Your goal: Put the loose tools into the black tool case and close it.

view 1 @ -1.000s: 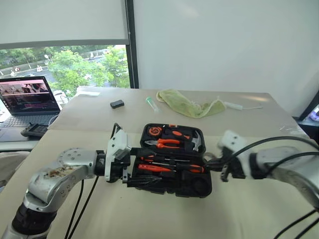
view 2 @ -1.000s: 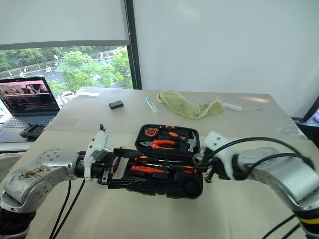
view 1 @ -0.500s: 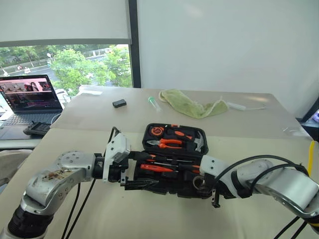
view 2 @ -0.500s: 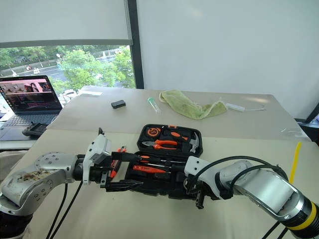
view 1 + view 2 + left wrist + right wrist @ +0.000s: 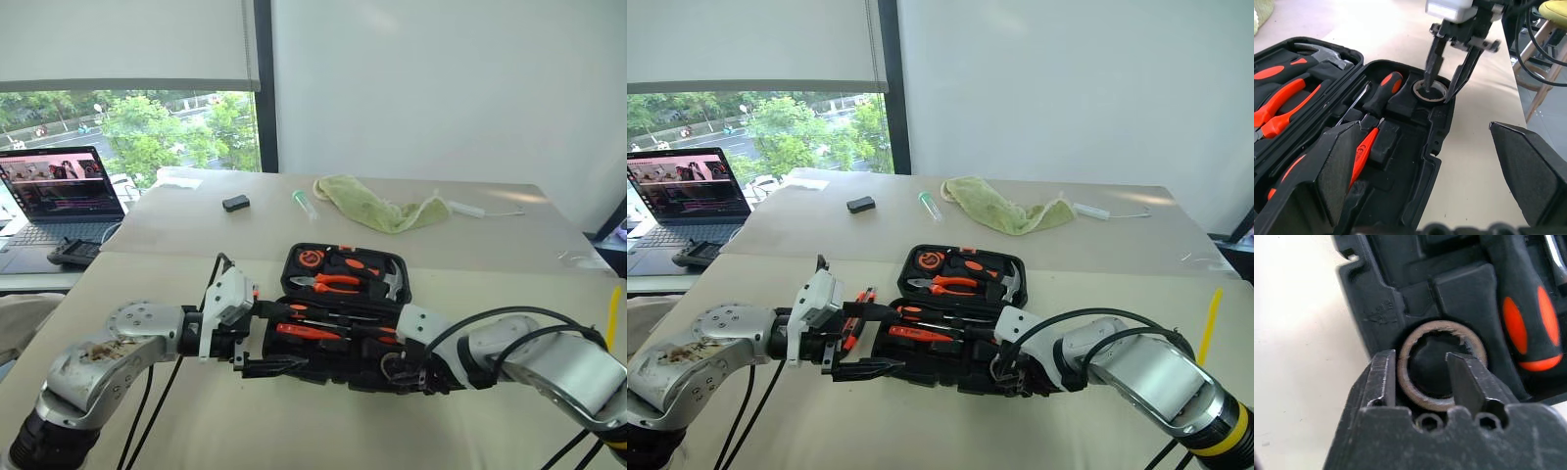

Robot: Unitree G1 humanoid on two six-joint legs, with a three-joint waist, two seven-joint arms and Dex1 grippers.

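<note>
The black tool case [image 5: 338, 249] lies open in the middle of the table. Two orange-and-black screwdrivers [image 5: 310, 331] rest in its near half. The small tan tape roll [image 5: 1406, 382] sits in the round slot at the near right corner. My right gripper [image 5: 1421, 360] points down over it, open. One finger is inside the roll's hole and the other is outside its wall, and neither presses it. My left gripper [image 5: 890, 338] stands open at the case's left end, holding nothing. An orange-and-black tool [image 5: 860, 307], which I cannot identify, lies by that end.
Orange-handled pliers [image 5: 333, 284] and a steel hammer [image 5: 392, 279] fill the raised lid. On the far table lie a small black block [image 5: 233, 203], a clear tube [image 5: 302, 204], a green cloth [image 5: 377, 208] and a white stick [image 5: 470, 209]. A laptop [image 5: 59, 191] stands on the left.
My right gripper came in from the case's right side and down onto the round slot. Its fingers have since parted off the tape roll's wall. The left gripper kept still.
</note>
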